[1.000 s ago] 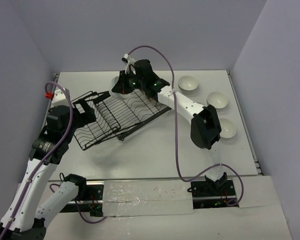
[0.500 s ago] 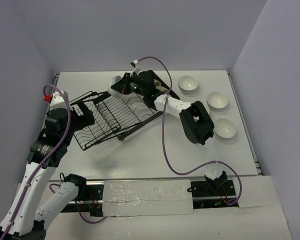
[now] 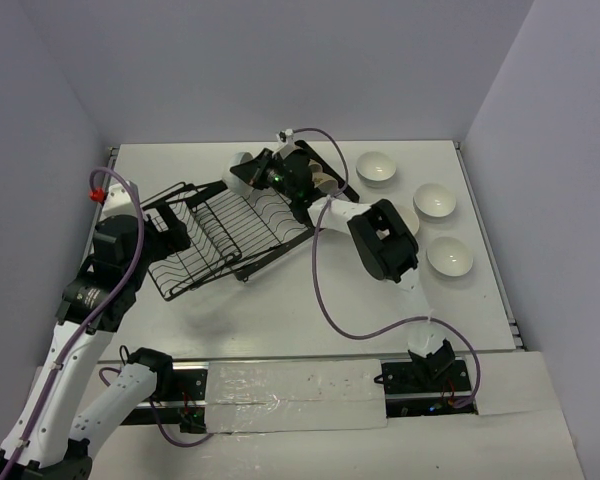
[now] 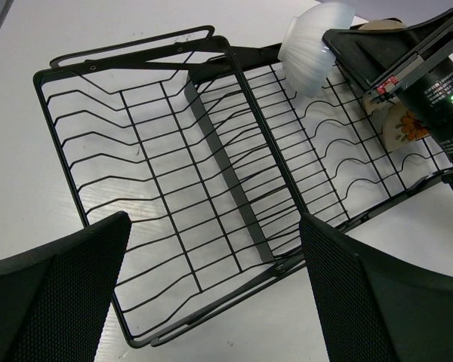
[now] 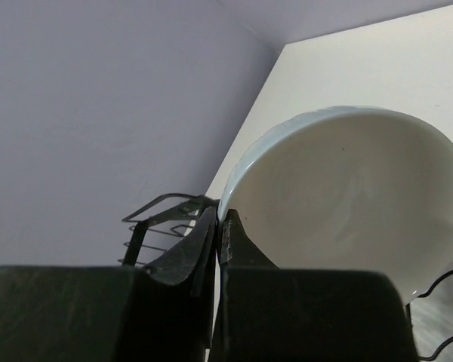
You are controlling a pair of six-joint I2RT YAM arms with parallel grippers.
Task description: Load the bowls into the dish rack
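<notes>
Placing step: R gripper (image 5: 220,220) pinches rim of white bowl (image 5: 347,188) over far edge of dish rack (image 4: 225,185).
Next, I think: lower it betw. tines (image 4: 340,154), release. L gripper (image 4: 211,249) spread, empty, near rack.

The dish rack (image 3: 230,235) lay on the table (image 3: 310,300), left of centre. Well to its right, four bowls sat in a group: far bowl (image 3: 376,167), middle bowl (image 3: 435,202), near bowl (image 3: 449,257), and one partly hidden by the right arm. Another bowl (image 4: 313,41) hung over the rack's far edge.

Patterned bowl (image 4: 402,128) (orange flowers) mostly hidden behind the right gripper (image 4: 334,44).
</notes>
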